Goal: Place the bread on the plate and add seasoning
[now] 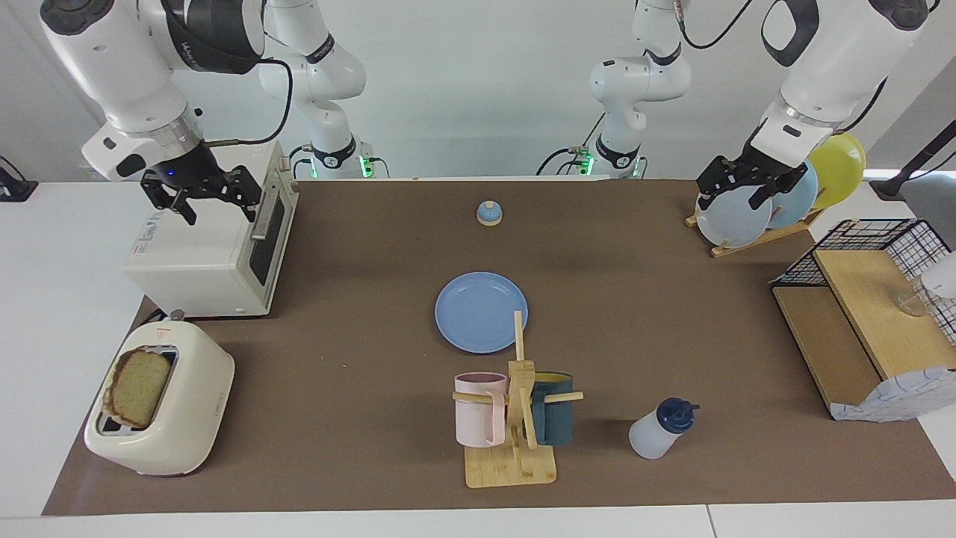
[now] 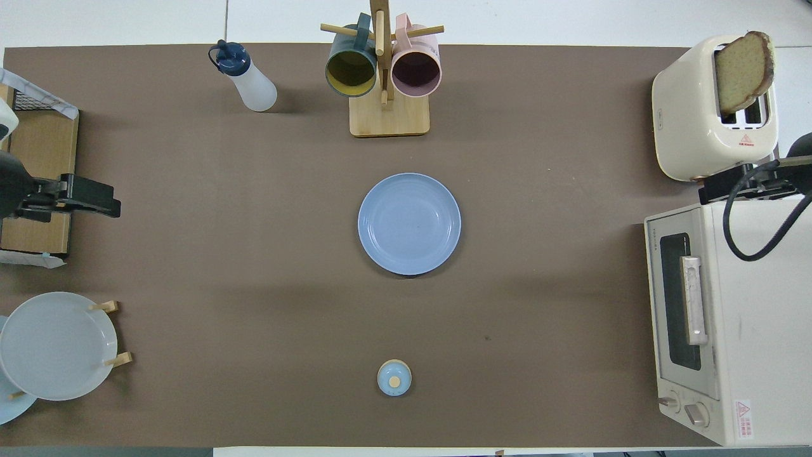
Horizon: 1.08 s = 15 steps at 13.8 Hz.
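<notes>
Bread [image 1: 138, 387] stands upright in toaster [image 1: 160, 403], lower left of facing view, closest to right gripper [image 1: 202, 196] above toaster oven [image 1: 216, 254]; both grippers' fingers open and empty, left gripper [image 1: 739, 183] near wooden shelf.

bread [image 1: 138, 388]: lower part hidden in toaster [image 1: 187, 418] | oven [image 2: 729, 330]: edge-cropped

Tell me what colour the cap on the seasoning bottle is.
Dark navy blue, on the seasoning bottle; the cap shows best in the overhead view.
</notes>
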Available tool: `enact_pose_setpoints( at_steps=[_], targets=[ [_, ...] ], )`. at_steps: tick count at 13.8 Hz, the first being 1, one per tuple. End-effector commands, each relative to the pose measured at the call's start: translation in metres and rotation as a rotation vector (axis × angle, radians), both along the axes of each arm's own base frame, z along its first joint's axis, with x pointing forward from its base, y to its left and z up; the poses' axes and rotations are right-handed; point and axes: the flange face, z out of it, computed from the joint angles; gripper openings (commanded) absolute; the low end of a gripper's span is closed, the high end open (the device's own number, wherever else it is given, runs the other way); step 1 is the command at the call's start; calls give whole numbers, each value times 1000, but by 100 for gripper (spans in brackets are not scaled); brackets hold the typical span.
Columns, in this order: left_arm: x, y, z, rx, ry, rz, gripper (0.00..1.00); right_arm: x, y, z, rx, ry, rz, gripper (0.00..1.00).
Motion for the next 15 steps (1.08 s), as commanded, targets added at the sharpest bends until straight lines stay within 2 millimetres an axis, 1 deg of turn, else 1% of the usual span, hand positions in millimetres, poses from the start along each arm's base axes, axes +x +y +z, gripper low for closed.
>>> enact_pose_setpoints(
  at_steps=[1, 4, 5, 6, 8, 10, 11, 12, 13, 14, 15],
  targets=[
    [-4, 2, 3, -5, 4, 6, 100, -3, -4, 4, 71, -2, -25, 100],
    [-2, 4, 4, -7, -8, 12, 100, -3, -7, 5, 61, -8, -18, 100],
    [-1, 0, 5, -6, -17, 12, 100, -2, -6, 6, 59, -12, -22, 100],
    [-2, 6, 3, 6, -13, 18, 100, 0, -6, 6, 50, -33, -24, 100],
    [-2, 9, 2, 36, -6, 16, 100, 16, -11, 9, 41, -166, -33, 100],
    [-1, 12, 2, 41, -18, 16, 100, 28, -28, 2, 23, -306, -52, 100],
    [0, 12, 3, 41, -23, 24, 100, 35, -32, 0, 14, -391, -60, 100],
    [0, 10, 3, 40, -28, 21, 100, 41, -42, -1, 0, -475, -74, 100],
    [2, 6, 1, 39, -45, 10, 100, 46, -55, -11, -19, -534, -77, 100],
    [6, 1, 0, 36, -91, 1, 100, 55, -63, -23, -48, -570, -26, 100],
    [8, -7, -5, 34, -136, -11, 100, 67, -74, -37, -80, -596, 20, 100]
  ],
)
